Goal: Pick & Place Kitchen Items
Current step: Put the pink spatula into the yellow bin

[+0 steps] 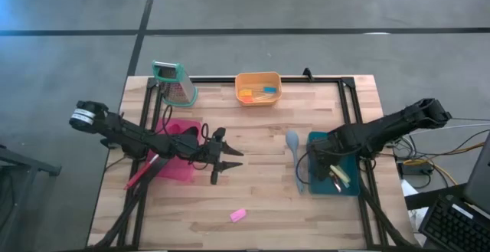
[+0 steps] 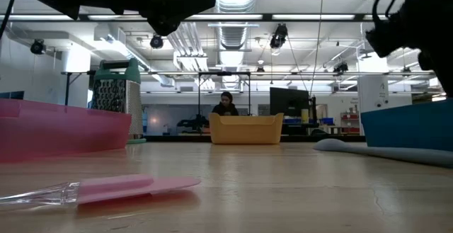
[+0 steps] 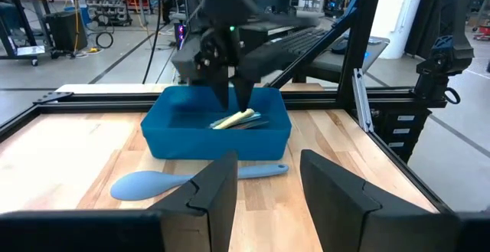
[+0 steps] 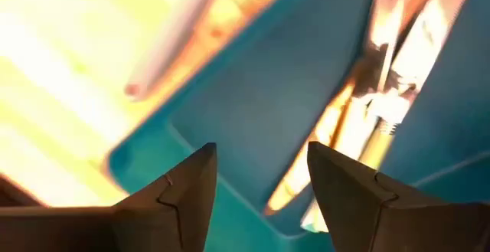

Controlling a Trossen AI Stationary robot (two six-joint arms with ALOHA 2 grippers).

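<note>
My right gripper (image 4: pixel 260 177) hangs open above the blue bin (image 3: pixel 218 133), fingers pointing down; it also shows over the bin in the left wrist view (image 3: pixel 233 99). A pale yellow tool (image 3: pixel 233 119) and slim cutlery lie in the bin. A pale-blue spoon (image 1: pixel 293 151) lies flat on the table along the bin's left wall. My left gripper (image 3: pixel 268 194) stands open and level over the table's middle (image 1: pixel 223 160), beside the pink bin (image 1: pixel 178 164). A red spoon handle (image 1: pixel 142 177) sticks out over that bin's near rim. A small pink tool (image 1: pixel 238 215) lies near the front edge.
The orange tub (image 1: pixel 258 88) with small tools stands at the far middle, and the green-topped grater (image 1: pixel 174 83) at the far left. A black frame (image 1: pixel 348 99) runs along the table's far and side edges. Bare wood lies between the two bins.
</note>
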